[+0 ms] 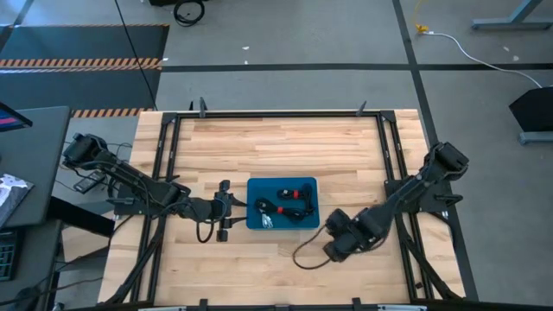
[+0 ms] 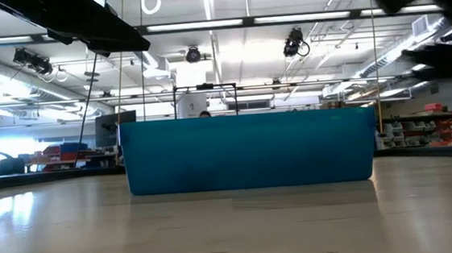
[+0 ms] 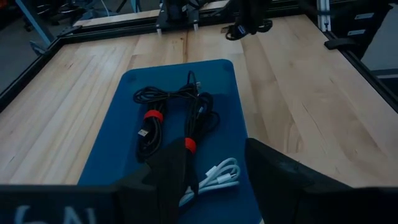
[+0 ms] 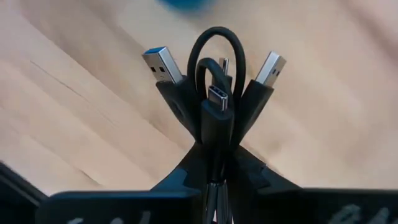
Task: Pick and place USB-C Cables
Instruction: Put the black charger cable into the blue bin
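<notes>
A blue tray (image 1: 282,221) lies at the table's middle and shows as a blue wall in the low view (image 2: 248,150). In it lie two coiled black USB-C cables with red ties (image 3: 149,127) (image 3: 198,118) and a white cable (image 3: 217,176). My left gripper (image 1: 226,209) is open and empty, just left of the tray; it also shows in the left wrist view (image 3: 217,180). My right gripper (image 1: 333,240) is off the tray's near right corner, shut on another black cable bundle (image 4: 217,93). A loop of that cable (image 1: 304,252) trails toward the table's near left. My right gripper pinches the black cable bundle between its two fingers (image 4: 186,168), just behind the plugs (image 4: 216,134). Two USB-A plugs, a USB-C plug and a small loop stick out past the fingertips. The low view shows no part of the cable on the table.
A black frame (image 1: 285,113) runs round the wooden table (image 1: 285,147). Bare wood lies beyond the tray, toward the far edge, and near the front edge (image 2: 234,231). Both arm bases stand at the table's left and right sides.
</notes>
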Available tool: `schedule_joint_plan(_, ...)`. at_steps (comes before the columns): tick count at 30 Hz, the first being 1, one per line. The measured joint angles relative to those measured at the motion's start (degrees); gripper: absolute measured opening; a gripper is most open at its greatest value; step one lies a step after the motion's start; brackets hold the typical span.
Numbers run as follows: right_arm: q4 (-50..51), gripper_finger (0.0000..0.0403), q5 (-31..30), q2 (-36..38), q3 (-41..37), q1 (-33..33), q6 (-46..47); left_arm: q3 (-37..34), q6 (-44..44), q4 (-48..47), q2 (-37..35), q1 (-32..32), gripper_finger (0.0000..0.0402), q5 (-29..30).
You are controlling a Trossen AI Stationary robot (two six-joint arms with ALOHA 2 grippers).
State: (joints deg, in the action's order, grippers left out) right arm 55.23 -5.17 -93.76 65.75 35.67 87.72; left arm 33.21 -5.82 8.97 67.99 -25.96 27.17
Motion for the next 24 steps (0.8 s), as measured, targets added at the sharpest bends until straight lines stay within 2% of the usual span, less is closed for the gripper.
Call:
schedule_joint_plan(7, -1.8, 0.0039, -5.8, 0.0, 4.5, -8.4, -14.9, 0.0, 0.0, 0.0, 0.0, 0.0, 0.0173, 0.0)
schedule_joint_plan(17, -11.0, 0.0038, -5.8, 0.0, 4.7, -20.2, -33.5, 0.0, 0.0, -0.1, 0.0, 0.0, 0.0173, 0.0)
schedule_joint_plan(24, -17.6, 0.0038, -4.6, 0.0, 4.7, -25.8, -41.1, 0.0, 0.0, -0.3, 0.0, 0.0, 0.0173, 0.0)
